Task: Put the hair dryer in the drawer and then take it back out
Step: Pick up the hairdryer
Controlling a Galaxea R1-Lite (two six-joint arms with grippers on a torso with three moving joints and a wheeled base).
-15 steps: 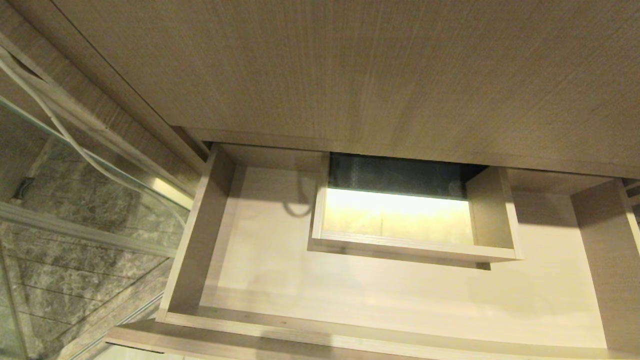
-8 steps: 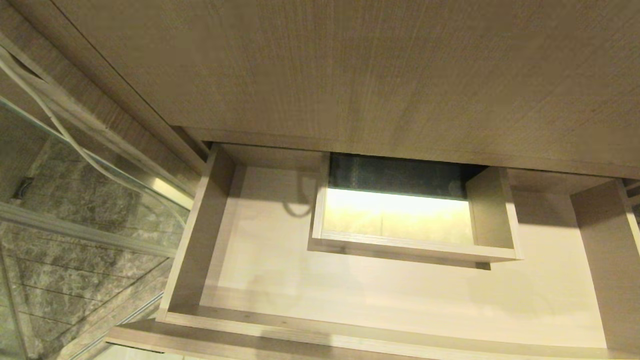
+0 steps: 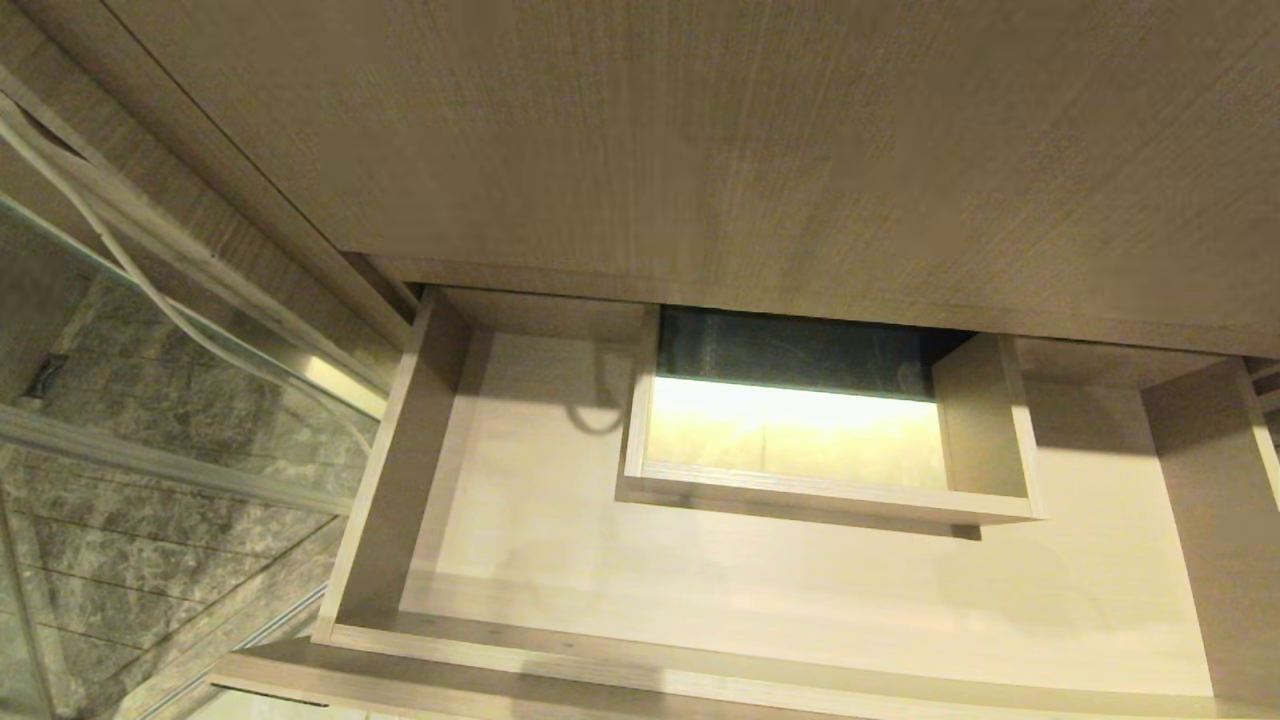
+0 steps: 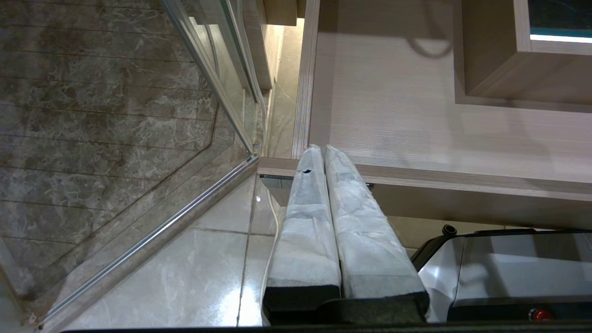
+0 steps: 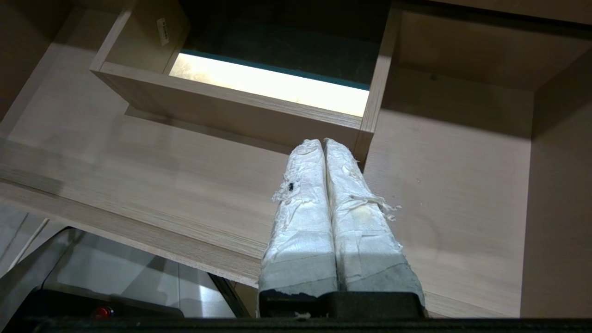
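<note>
The drawer point(image 3: 390, 480) stands pulled open below me, wide and shallow, in light wood grain. Its floor is bare around a box-shaped cut-out point(image 3: 830, 500) at the back middle. The hair dryer is out of view in every frame. Neither gripper shows in the head view. In the left wrist view my left gripper point(image 4: 322, 149) is shut and empty, hanging just outside the drawer's front corner point(image 4: 286, 166). My right gripper point(image 5: 322, 141) is also shut on nothing, held above the drawer floor point(image 5: 185, 175) with its tips toward the cut-out's corner point(image 5: 365, 125).
A broad wood-grain panel point(image 3: 700, 130) overhangs the drawer's back. To the left are a glass partition point(image 3: 150, 420) with a metal rail, marble tiles, and a thin white cord point(image 3: 120, 260). My own base point(image 4: 508, 268) and glossy floor tiles point(image 4: 185, 277) lie under the drawer front.
</note>
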